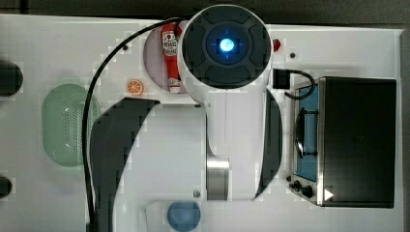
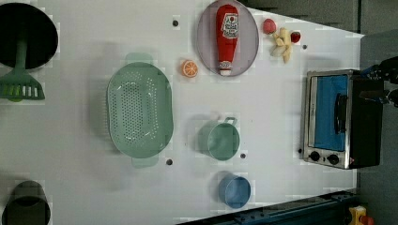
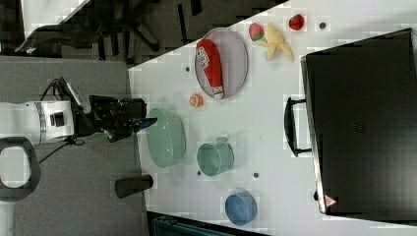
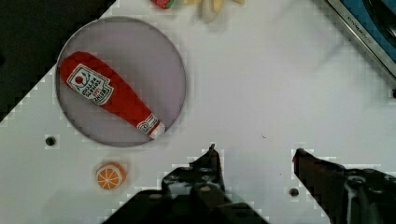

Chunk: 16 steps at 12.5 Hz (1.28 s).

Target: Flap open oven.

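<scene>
I am hovering my gripper (image 4: 254, 156) with jaws standing wide and empty above bare table (image 4: 261, 93), approach step only, while the oven (image 2: 340, 119) (door shut) is sitting well apart, needing 1 reach to its handle (image 2: 341, 113).

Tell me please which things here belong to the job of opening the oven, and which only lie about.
Belong to the job:
oven
its door handle
gripper, open, holding nothing

Only lying about:
ketchup bottle on the plate
orange slice
green colander
green cup
blue cup
</scene>
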### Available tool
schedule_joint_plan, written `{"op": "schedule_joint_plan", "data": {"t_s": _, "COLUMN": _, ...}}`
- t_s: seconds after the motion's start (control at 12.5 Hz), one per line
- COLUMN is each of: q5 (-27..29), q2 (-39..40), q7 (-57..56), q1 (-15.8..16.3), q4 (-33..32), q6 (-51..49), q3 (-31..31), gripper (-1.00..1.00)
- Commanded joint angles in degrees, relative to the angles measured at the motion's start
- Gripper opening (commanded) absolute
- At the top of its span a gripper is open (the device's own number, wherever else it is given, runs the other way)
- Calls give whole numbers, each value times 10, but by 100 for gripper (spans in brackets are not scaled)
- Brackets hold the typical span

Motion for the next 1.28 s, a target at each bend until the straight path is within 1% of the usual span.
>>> {"op": "schedule_joint_plan", "data": {"t_s": 0.08, "q5": 14, "q2": -135, "q7": 46, "q1": -15, "q4": -61, "q6": -91, "q3": -36, "gripper": 58}}
{"op": "schedule_joint_plan", "data": {"t_s": 0.24, "q5": 14, "q2": -135, "q7": 46, "q1": -15, "q4": -61, "q6": -91, "q3": -36, "gripper": 99}}
{"op": "schedule_joint_plan", "data": {"t_s": 0.4, "q5": 14, "q2": -135, "q7": 46, "q1": -15, "q4": -61, "q6": -91, "q3": -36, "gripper": 100}}
{"op": "schedule_joint_plan", "data": {"t_s": 0.48, "q5": 14, "q2": -135, "q7": 46, "q1": -15, "q4": -62, "q6": -91, "q3": -35, "gripper": 90}}
{"op": "schedule_joint_plan", "data": {"t_s": 0.72, "q5": 14, "q2": -135, "q7": 45, "q1": -15, "q4": -63, "q6": -91, "q3": -37, "gripper": 14}}
{"op": "schedule_joint_plan", "data": {"t_s": 0.96, "q5": 11, "q2": -132, "q7": 42, "q1": -17, "q4": -80, "q6": -90, "q3": -50, "gripper": -55}}
{"op": "schedule_joint_plan", "data": {"t_s": 1.04, "q5": 10, "q2": -130, "q7": 41, "q1": -17, "q4": -89, "q6": -90, "q3": -59, "gripper": -65}}
{"op": "schedule_joint_plan", "data": {"t_s": 1.12, "q5": 10, "q2": -127, "q7": 36, "q1": -18, "q4": -100, "q6": -88, "q3": -68, "gripper": -65}}
{"op": "schedule_joint_plan", "data": {"t_s": 1.28, "q5": 6, "q2": -121, "q7": -9, "q1": -19, "q4": -123, "q6": -83, "q3": -91, "gripper": -65}}
